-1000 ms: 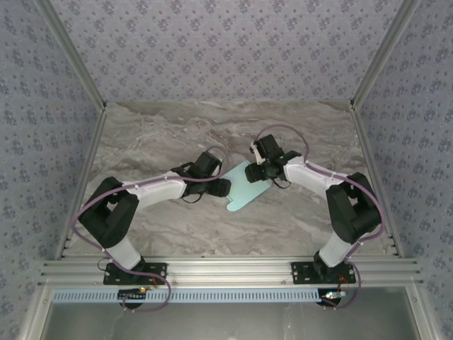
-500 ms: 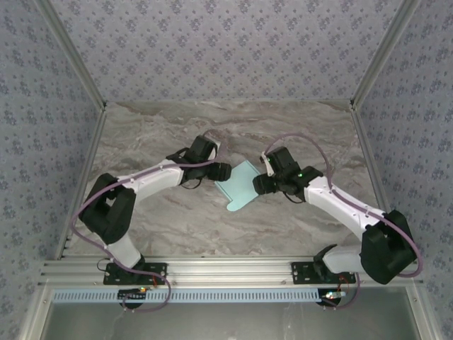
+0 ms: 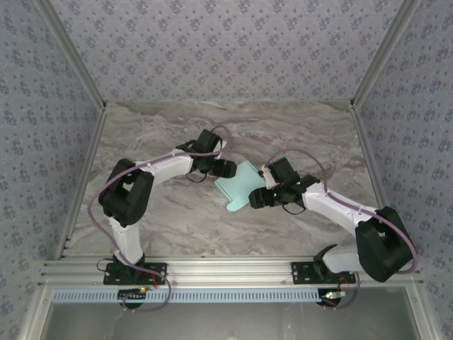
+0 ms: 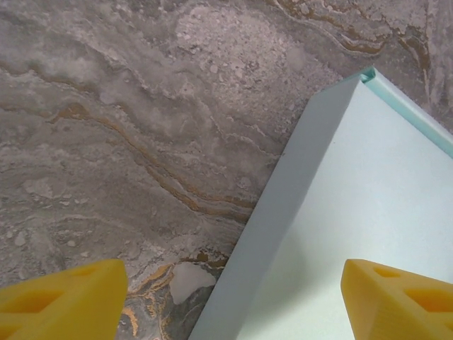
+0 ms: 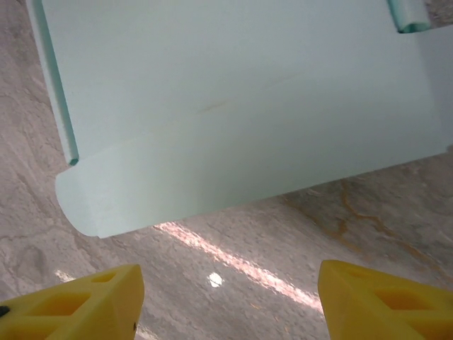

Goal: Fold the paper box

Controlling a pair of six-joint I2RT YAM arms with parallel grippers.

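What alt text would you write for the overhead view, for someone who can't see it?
A pale turquoise paper box, a mostly flat sheet, lies on a marble-patterned table. Two robot arms reach in from the near edge: the left gripper at its left edge, the right gripper at its right, both open.

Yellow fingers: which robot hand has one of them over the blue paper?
The left gripper: one finger is over the paper box, one over the table. The right gripper has both fingers over table.
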